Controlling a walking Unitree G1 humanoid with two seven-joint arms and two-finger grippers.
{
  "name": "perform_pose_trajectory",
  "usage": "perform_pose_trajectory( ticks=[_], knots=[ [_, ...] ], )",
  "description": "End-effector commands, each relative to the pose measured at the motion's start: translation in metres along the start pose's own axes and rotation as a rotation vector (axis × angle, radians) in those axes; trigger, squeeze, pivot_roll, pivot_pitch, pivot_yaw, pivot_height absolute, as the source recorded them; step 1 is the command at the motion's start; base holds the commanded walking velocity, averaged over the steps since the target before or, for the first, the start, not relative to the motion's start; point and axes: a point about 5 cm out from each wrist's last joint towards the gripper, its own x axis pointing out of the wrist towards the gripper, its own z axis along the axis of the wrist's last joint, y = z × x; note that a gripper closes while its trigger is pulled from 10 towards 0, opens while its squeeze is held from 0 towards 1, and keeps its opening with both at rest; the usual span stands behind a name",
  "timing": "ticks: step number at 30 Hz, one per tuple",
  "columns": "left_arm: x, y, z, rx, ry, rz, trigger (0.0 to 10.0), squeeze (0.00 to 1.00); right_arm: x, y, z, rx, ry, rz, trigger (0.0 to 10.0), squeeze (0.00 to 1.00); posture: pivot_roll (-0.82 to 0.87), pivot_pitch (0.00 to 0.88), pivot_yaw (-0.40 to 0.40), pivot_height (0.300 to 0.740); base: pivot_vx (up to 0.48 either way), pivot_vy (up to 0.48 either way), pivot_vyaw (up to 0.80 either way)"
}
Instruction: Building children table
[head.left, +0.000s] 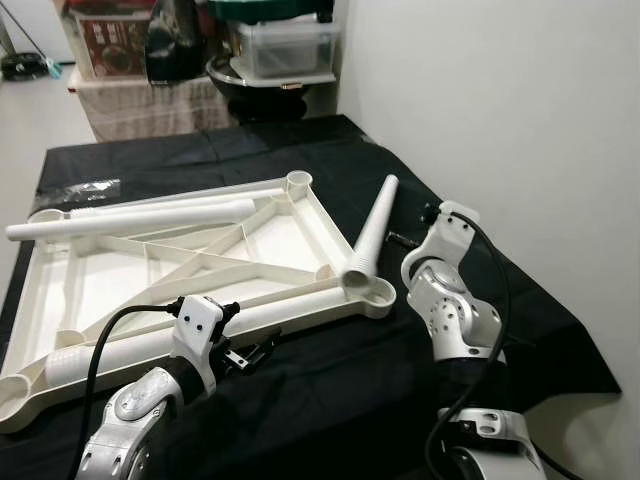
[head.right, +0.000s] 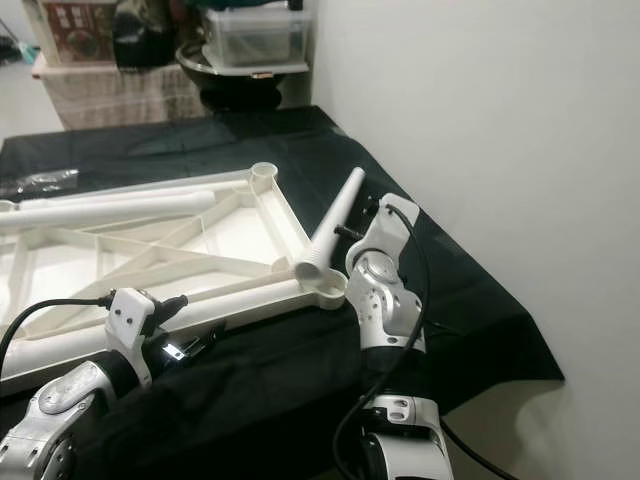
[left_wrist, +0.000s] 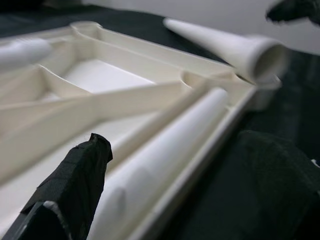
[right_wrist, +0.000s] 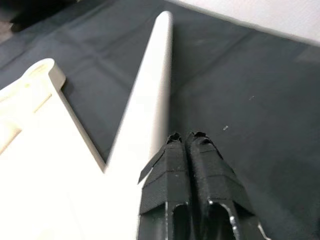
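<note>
The big white tabletop (head.left: 250, 240) lies upside down on the black cloth (head.left: 340, 390), with one leg (head.left: 130, 218) across its far side. The left end effector (head.left: 240, 352) sits by the near leg (head.left: 190, 335); I cannot tell if it is spread. The right end effector (right_wrist: 187, 142), pressed together, hovers beside the slanted leg (head.left: 372, 232).

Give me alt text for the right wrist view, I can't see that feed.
The right gripper, its two black fingers pressed together, points along a white tapered table leg lying on the black cloth. Beside the leg, a corner socket of the upturned white tabletop comes into view.
</note>
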Motion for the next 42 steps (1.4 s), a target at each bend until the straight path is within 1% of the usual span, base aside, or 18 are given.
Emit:
perform_pose_trajectory(
  ticks=[1, 3, 4, 8, 10, 14, 17, 20, 21, 22, 23, 25, 26, 27, 28, 35, 40, 42],
  knots=[
    [-0.001, 0.01, 0.001, 0.008, -0.011, 0.078, 10.0, 0.0, 0.002, -0.006, 0.005, 0.0, -0.017, -0.006, 10.0, 1.0, 0.01, 0.0, -0.081, 0.74, 0.0, 0.0, 0.0],
    [-0.002, 0.021, 0.007, 0.013, -0.041, 0.155, 10.0, 0.0, 0.002, -0.012, 0.013, -0.024, -0.069, 0.001, 10.0, 1.0, 0.01, 0.0, -0.08, 0.74, 0.0, 0.0, 0.0],
    [-0.002, 0.021, 0.007, 0.013, -0.041, 0.155, 10.0, 0.0, 0.002, -0.012, 0.013, -0.024, -0.069, 0.001, 10.0, 1.0, 0.01, 0.0, -0.08, 0.74, 0.0, 0.0, 0.0],
    [0.0, 0.031, 0.015, -0.016, -0.091, 0.247, 10.0, 0.0, 0.0, -0.008, 0.015, -0.076, -0.098, 0.07, 10.0, 1.0, 0.01, 0.0, -0.072, 0.74, 0.074, 0.0, 0.0],
    [0.001, 0.031, 0.017, -0.013, -0.105, 0.256, 10.0, 0.0, -0.002, -0.007, 0.019, -0.113, -0.143, 0.089, 10.0, 1.0, 0.01, 0.0, -0.07, 0.74, 0.388, 0.0, 0.0],
    [0.001, 0.031, 0.017, -0.009, -0.105, 0.258, 10.0, 0.0, -0.003, -0.007, 0.021, -0.135, -0.165, 0.104, 10.0, 1.0, 0.01, 0.0, -0.07, 0.74, 0.48, 0.0, 0.0],
    [0.003, 0.029, 0.017, -0.01, -0.106, 0.26, 10.0, 0.0, -0.003, -0.005, 0.024, -0.192, -0.19, 0.131, 10.0, 1.0, 0.02, 0.0, -0.067, 0.74, 0.48, 0.0, 0.0],
    [0.003, 0.029, 0.017, -0.01, -0.106, 0.26, 10.0, 0.0, -0.003, -0.005, 0.024, -0.192, -0.19, 0.131, 10.0, 1.0, 0.02, 0.0, -0.067, 0.74, 0.48, 0.0, 0.0],
    [0.003, 0.029, 0.017, -0.011, -0.107, 0.259, 10.0, 0.0, -0.002, -0.006, 0.025, -0.258, -0.202, 0.131, 10.0, 1.0, 0.02, 0.0, -0.067, 0.74, 0.48, 0.0, 0.0],
    [0.003, 0.029, 0.017, -0.011, -0.107, 0.259, 10.0, 0.0, -0.002, -0.006, 0.025, -0.258, -0.202, 0.131, 10.0, 1.0, 0.02, 0.0, -0.067, 0.74, 0.48, 0.0, 0.0],
    [0.004, 0.029, 0.017, -0.011, -0.108, 0.259, 10.0, 0.0, -0.001, -0.008, 0.026, -0.319, -0.217, 0.128, 10.0, 1.0, 0.02, 0.0, -0.068, 0.74, 0.48, 0.0, 0.0],
    [0.004, 0.029, 0.017, -0.011, -0.108, 0.259, 10.0, 0.0, -0.001, -0.008, 0.026, -0.319, -0.217, 0.128, 10.0, 1.0, 0.02, 0.0, -0.068, 0.74, 0.48, 0.0, 0.0],
    [0.005, 0.028, 0.016, -0.004, -0.107, 0.258, 10.0, 0.0, 0.001, -0.01, 0.026, -0.406, -0.222, 0.104, 10.0, 1.0, 0.02, 0.0, -0.069, 0.74, 0.0, 0.0, 0.0],
    [0.005, 0.028, 0.016, -0.004, -0.107, 0.258, 10.0, 0.0, 0.001, -0.01, 0.026, -0.406, -0.222, 0.104, 10.0, 1.0, 0.02, 0.0, -0.069, 0.74, 0.0, 0.0, 0.0],
    [0.006, 0.026, 0.016, 0.013, -0.1, 0.26, 10.0, 0.0, 0.002, -0.01, 0.026, -0.457, -0.23, 0.096, 10.0, 0.0, 0.02, 0.0, -0.069, 0.74, 0.0, 0.0, 0.0],
    [0.008, 0.023, 0.015, 0.043, -0.094, 0.258, 10.0, 0.0, 0.002, -0.007, 0.022, -0.477, -0.228, 0.113, 10.0, 0.0, 0.02, 0.0, -0.069, 0.74, 0.0, 0.0, 0.0],
    [0.012, 0.015, 0.013, 0.069, -0.079, 0.225, 10.0, 0.0, -0.001, -0.002, 0.016, -0.478, -0.232, 0.166, 10.0, 0.0, 0.02, 0.0, -0.067, 0.74, 0.0, 0.0, 0.0],
    [0.013, 0.012, 0.011, 0.073, -0.074, 0.208, 10.0, 0.0, -0.001, -0.002, 0.016, -0.481, -0.237, 0.175, 10.0, 0.0, 0.02, 0.0, -0.066, 0.74, 0.0, -0.469, 0.0]
  ],
)
